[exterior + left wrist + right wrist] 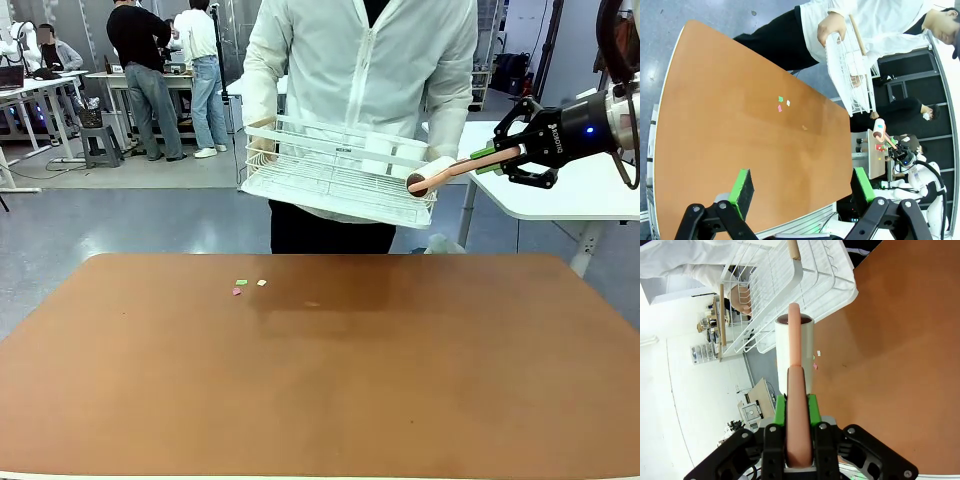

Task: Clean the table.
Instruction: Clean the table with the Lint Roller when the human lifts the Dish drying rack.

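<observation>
The reddish-brown table [320,380] carries a few small paper scraps [248,285] left of its middle near the far edge, green, pink and pale ones. My right gripper [505,155] hovers beyond the table's far right corner, shut on the pink handle of a lint roller [432,175], whose white roll points at the wire rack. In the right wrist view the handle runs up between the green pads [810,410] to the roll [795,347]. My left gripper [801,185] is open and holds nothing, high over the table [740,130], with the scraps [782,103] far ahead of it.
A person in a white jacket stands at the far edge holding a white wire rack [340,175] with both hands, tilted above the table edge. A white-topped table [560,190] stands behind at the right. Other people work at benches far back left.
</observation>
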Action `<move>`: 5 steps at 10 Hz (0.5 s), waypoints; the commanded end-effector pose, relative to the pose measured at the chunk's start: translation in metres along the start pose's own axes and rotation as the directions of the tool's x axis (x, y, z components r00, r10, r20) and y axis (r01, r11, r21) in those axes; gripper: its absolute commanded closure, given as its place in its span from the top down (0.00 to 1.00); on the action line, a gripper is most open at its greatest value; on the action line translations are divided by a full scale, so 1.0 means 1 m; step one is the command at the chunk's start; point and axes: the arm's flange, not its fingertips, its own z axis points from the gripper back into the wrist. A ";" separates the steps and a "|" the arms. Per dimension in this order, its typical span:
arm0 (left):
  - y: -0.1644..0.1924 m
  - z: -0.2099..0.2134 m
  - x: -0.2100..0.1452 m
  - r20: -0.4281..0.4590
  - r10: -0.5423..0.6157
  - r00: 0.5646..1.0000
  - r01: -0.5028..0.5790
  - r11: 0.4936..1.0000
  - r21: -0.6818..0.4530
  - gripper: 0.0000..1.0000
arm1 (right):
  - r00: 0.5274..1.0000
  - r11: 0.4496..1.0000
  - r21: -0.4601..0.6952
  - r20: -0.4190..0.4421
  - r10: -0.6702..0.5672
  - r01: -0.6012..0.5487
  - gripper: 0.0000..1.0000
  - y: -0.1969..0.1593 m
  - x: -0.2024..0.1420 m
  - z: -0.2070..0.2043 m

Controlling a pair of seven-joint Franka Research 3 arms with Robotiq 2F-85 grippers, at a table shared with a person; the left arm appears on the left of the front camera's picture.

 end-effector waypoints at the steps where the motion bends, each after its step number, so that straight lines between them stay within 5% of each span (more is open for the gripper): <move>1: 0.001 0.003 0.000 0.002 -0.014 1.000 0.015 1.000 -0.018 1.00 | 1.000 1.000 0.003 -0.001 0.005 -0.005 0.03 0.002 -0.002 0.000; 5: 0.001 0.003 0.000 0.002 -0.014 1.000 0.015 1.000 -0.018 1.00 | 1.000 1.000 0.003 -0.001 0.005 -0.005 0.03 0.002 -0.002 0.000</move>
